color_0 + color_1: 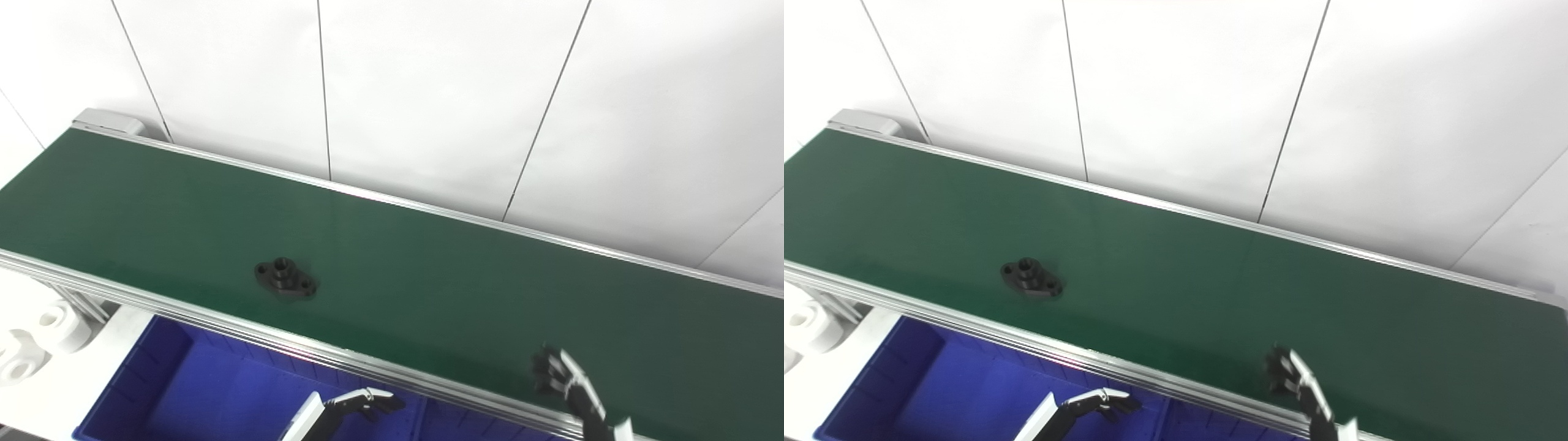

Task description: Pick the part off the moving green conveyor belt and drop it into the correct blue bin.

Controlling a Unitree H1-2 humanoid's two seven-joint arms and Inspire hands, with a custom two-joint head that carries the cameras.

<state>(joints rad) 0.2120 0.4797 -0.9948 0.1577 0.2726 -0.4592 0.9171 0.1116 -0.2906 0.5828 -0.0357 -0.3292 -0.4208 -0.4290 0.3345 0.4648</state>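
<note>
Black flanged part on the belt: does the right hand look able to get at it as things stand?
Probably yes. The right hand is over the green conveyor belt, holding nothing, and only bare belt lies between it and the black flanged part, which sits well off to its left.

Belt (429, 275) bare around part (285, 278), wall (429, 92) close behind
</note>
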